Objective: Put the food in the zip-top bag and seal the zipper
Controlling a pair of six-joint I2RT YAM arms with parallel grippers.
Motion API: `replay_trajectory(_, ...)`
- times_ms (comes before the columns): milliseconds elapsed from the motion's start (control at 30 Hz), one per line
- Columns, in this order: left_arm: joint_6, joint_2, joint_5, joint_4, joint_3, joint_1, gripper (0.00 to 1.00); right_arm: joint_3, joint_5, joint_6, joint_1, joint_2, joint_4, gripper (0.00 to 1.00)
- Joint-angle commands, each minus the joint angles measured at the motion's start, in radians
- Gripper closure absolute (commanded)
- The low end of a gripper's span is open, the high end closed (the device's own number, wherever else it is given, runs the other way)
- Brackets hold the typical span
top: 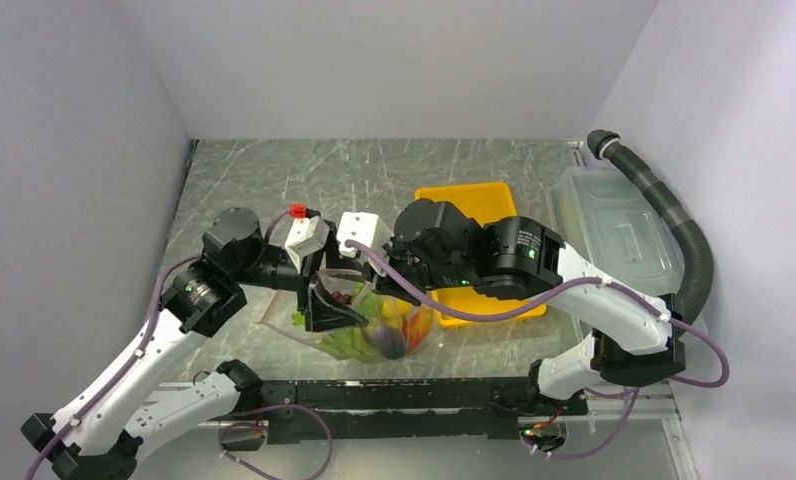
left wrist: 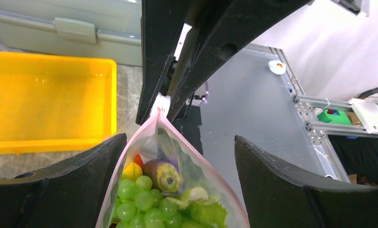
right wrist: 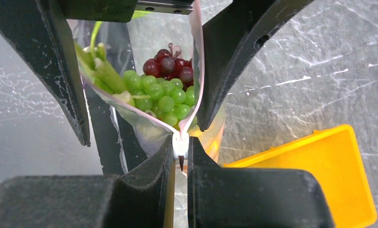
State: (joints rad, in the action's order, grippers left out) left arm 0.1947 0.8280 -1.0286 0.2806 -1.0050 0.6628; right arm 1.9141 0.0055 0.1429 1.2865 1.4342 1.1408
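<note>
So the zip-top bag [top: 376, 327] is sitting close to the near edge of the worktop [top: 374, 170], about midway along it, just left of the yellow tray [top: 474, 200]; the food is in it already, as far as I can see; green grapes [right wrist: 165, 97] piled in the middle, purple grapes [right wrist: 170, 66] behind them, pale celery [right wrist: 104, 71] along one side, some leafy green bits [left wrist: 206, 211], a yellow banana [left wrist: 130, 171] and a purple piece with a pale cut end [left wrist: 161, 175]; the mouth isn't sealed, the two sides of the zipper [right wrist: 198, 47] spread apart in a V; the right pincer [right wrist: 181, 142] is clenched on the zipper right at the point of that V, where there's a small white tab [right wrist: 180, 145]; the left pincer [left wrist: 180, 140] is released, jaws wide and straddling the bag, one finger against the bag's side and the other well clear of it; the big lidded bin [top: 614, 230] sits along the right edge, past the tray.
</note>
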Motion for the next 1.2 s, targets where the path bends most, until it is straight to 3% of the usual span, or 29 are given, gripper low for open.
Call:
replay_trajectory(0, -0.088, -0.009, 0.059, 0.110, -0.053, 0.005, 0.13, 0.084, 0.069, -0.060, -0.002, -0.005, -0.059, 1.00)
replay_trajectory(267, -0.171, 0.001, 0.163, 0.248, -0.092, 0.006, 0.16, 0.109, 0.108, -0.104, -0.010, 0.014, -0.045, 1.00)
replay_trajectory(433, -0.209, 0.013, 0.175, 0.295, -0.104, 0.006, 0.25, 0.124, 0.127, -0.128, -0.015, 0.024, -0.040, 1.00)
replay_trajectory(667, -0.246, 0.037, 0.193, 0.337, -0.115, 0.006, 0.47, 0.135, 0.143, -0.141, -0.019, 0.036, -0.043, 1.00)
replay_trajectory(933, -0.258, 0.026, 0.246, 0.348, -0.128, 0.006, 0.83, 0.104, 0.133, -0.141, -0.021, 0.028, -0.051, 1.00)
replay_trajectory(1000, -0.260, 0.024, 0.240, 0.348, -0.132, 0.006, 0.99, 0.082, 0.126, -0.141, -0.021, 0.016, -0.060, 1.00)
replay_trajectory(1167, -0.265, 0.022, 0.178, 0.342, -0.132, 0.006, 1.00, 0.027, 0.119, -0.141, -0.022, -0.014, -0.080, 1.00)
